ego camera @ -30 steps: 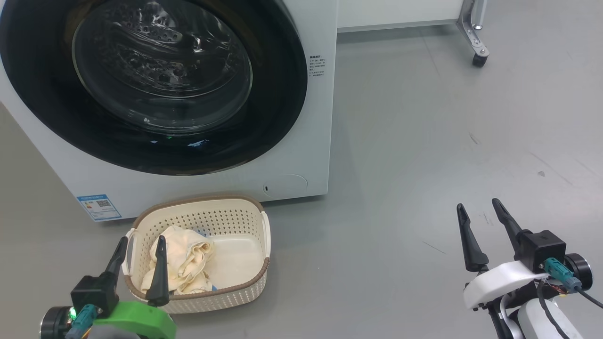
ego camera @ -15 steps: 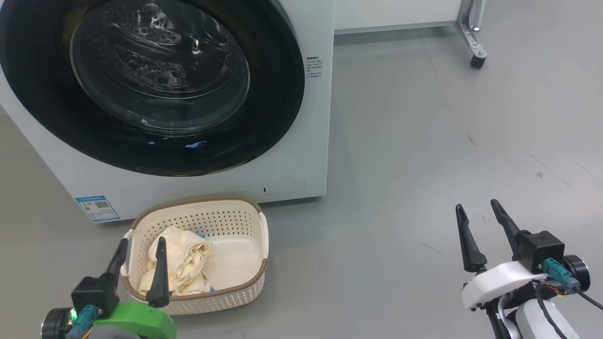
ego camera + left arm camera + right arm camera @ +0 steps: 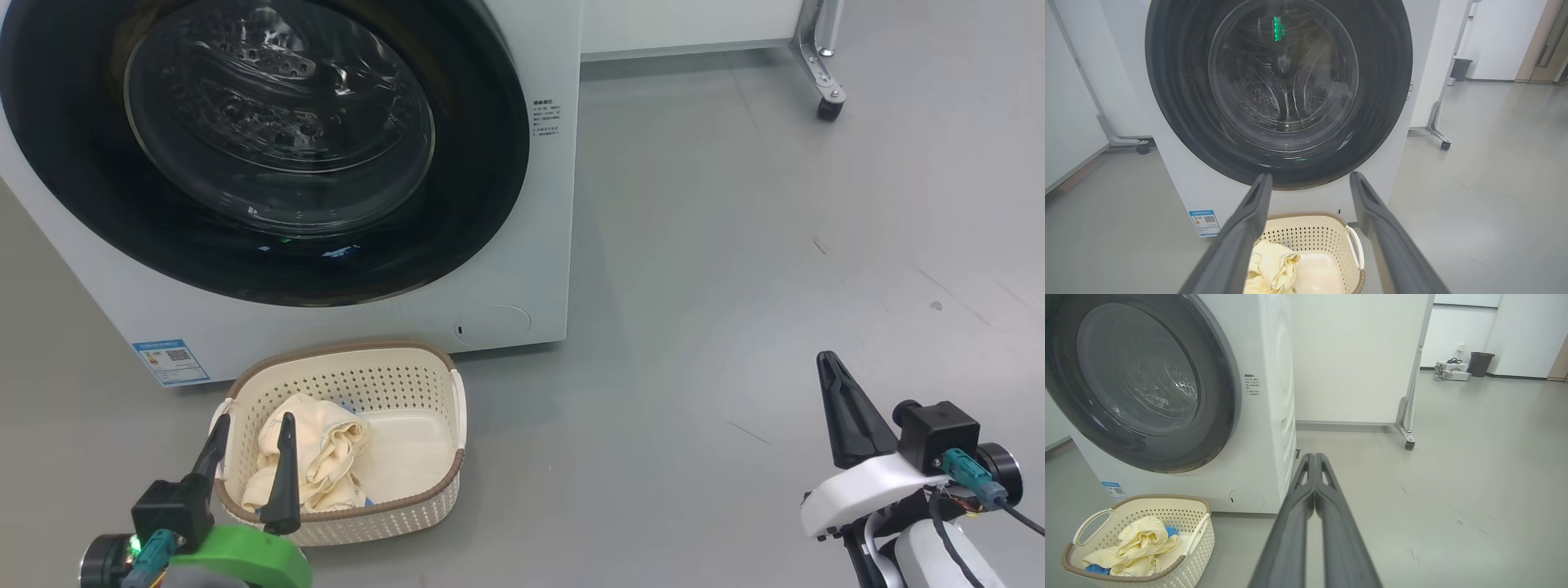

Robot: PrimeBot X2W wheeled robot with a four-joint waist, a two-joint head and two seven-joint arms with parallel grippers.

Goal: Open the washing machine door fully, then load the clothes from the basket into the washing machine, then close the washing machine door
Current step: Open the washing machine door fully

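Observation:
The white washing machine [image 3: 522, 269] stands at the upper left, its round black-rimmed door [image 3: 269, 147] closed flat against the front. On the floor before it sits the cream basket [image 3: 343, 363] holding the cream-yellow clothes [image 3: 314, 457], with a bit of blue showing. My left gripper [image 3: 252, 433] is open at the lower left, its fingers over the basket's near left rim. My right gripper [image 3: 829, 363] is shut on nothing at the lower right, over bare floor. The right wrist view has the shut fingers [image 3: 1312, 486] pointing past the machine's right corner. The basket [image 3: 1310, 228] lies between the left fingers.
Grey floor [image 3: 735, 245] spreads to the right of the machine. A white panel on a metal leg with a caster [image 3: 829, 106] stands behind at the upper right. A dark bin [image 3: 1479, 363] and boxes sit far back by the wall.
My right gripper has closed from open to shut. The left gripper stays open in nearly the same spot. The head view shifted slightly.

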